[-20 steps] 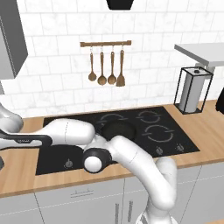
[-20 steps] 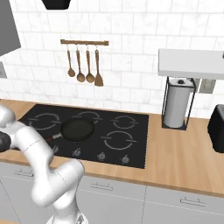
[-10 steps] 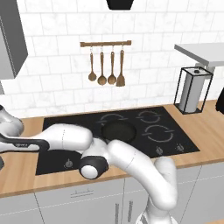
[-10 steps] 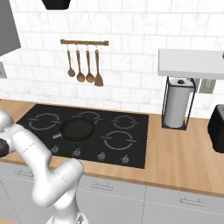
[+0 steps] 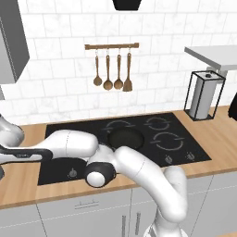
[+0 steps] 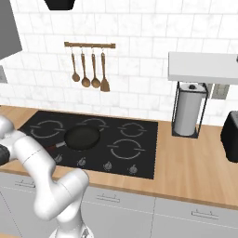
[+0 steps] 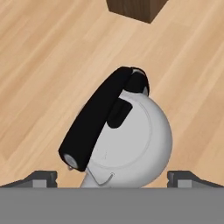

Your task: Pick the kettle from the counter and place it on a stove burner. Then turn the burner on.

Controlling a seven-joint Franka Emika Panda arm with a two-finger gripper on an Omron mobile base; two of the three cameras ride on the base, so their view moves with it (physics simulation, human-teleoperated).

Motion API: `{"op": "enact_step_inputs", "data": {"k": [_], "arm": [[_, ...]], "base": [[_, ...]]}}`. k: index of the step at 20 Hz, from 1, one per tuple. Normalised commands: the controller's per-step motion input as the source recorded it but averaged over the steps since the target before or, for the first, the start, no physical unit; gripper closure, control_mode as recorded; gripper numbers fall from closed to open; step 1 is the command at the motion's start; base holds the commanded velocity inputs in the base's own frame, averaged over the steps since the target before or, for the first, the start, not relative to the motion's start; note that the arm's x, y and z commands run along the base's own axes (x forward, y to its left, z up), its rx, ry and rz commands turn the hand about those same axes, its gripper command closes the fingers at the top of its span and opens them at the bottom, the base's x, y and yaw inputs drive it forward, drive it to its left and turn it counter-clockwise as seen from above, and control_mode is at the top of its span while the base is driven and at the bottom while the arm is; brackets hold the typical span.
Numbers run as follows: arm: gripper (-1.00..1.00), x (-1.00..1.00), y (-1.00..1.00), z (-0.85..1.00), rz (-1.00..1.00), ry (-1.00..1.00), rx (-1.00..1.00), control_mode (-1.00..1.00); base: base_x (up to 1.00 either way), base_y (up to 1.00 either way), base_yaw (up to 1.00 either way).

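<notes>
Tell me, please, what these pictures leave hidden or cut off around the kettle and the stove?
- Kettle: hand view, its near side is cut off at the bottom edge.
- Dark wooden block: hand view, cropped by the top edge.
- Stove: left base view, the arm covers its front-left part.
- Frying pan: right base view, the arm overlaps its handle.

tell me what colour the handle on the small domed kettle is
Black, against the pale silvery-white kettle body; clearest in the hand view.

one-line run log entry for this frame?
phase: pre-grasp | claw: open, above kettle | kettle: upright on counter, not lifted | pan: on stove
</notes>
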Motion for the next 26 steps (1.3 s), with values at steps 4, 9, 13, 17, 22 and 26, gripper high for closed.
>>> {"op": "enact_step_inputs", "data": {"k": [4,9,13,17,22,26], "arm": [[-1.0,0.0,0.0,0.0,-0.03,-0.03,0.0,-1.0],[-1.0,0.0,0.0,0.0,-0.11,-0.01,0.0,-1.0],[-1.0,0.0,-0.11,0.0,-0.17,0.0,0.0,-1.0],[-1.0,-0.01,-0.32,0.0,-0.17,0.0,0.0,-1.0],[-1.0,-0.19,-0.42,0.0,-0.11,0.0,0.0,-1.0],[-1.0,-0.02,0.1,0.0,0.0,-0.04,0.02,-1.0]], "base": [[0.0,0.0,0.0],[0.0,0.0,0.0],[0.0,0.0,0.0],[0.0,0.0,0.0],[0.0,0.0,0.0],[0.0,0.0,0.0]]}}
